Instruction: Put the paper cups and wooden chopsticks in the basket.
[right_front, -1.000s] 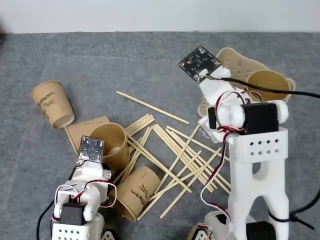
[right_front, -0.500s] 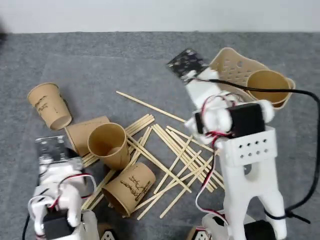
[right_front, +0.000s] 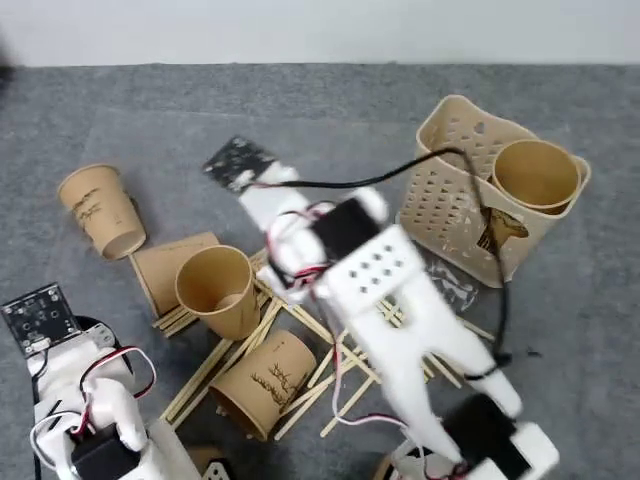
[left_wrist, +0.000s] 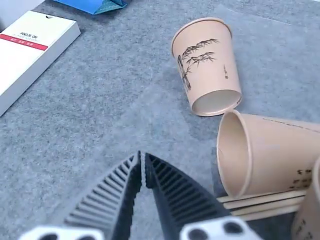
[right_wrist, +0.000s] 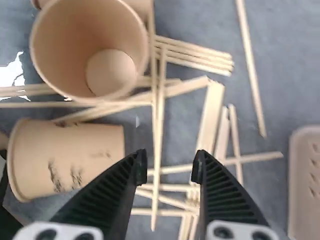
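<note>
- One paper cup (right_front: 535, 175) stands in the basket (right_front: 455, 215) at the far right of the surface (right_front: 330, 110). The other four, and the whole heap of wooden chopsticks (right_front: 300, 320), are outside it, so I judge the task barely begun.
- The right hand (right_wrist: 169, 167) hangs empty with its fingers apart. It is above crossed chopsticks, just beside the upright cup (right_wrist: 90, 50) and the printed cup (right_wrist: 65, 155) that lies on its side. The step in hand looks like a fresh pick from this cluster.
- The left hand (left_wrist: 141, 162) has its fingers pressed together on nothing. It is raised over bare surface, near the far-left cup (left_wrist: 207, 67) and the tipped cup (left_wrist: 265, 150) that rests on a few sticks.
- The next move probably calls for the right hand to drop with one finger on each side of a stick bundle or a cup wall. The sticks lie flat and interlocked, so lifting one may drag its neighbours.
- The left hand would have to open before it could take either nearby cup.
- There is open room on the far side of the heap, and between the heap and the basket.
- The basket walls are tall, so any load must clear the rim.
- The right arm (right_front: 390, 300) lies across the heap, and its black cable (right_front: 400, 170) arcs close to the basket, which could snag.
- A white box (left_wrist: 30, 45) lies well apart from the cups.
</note>
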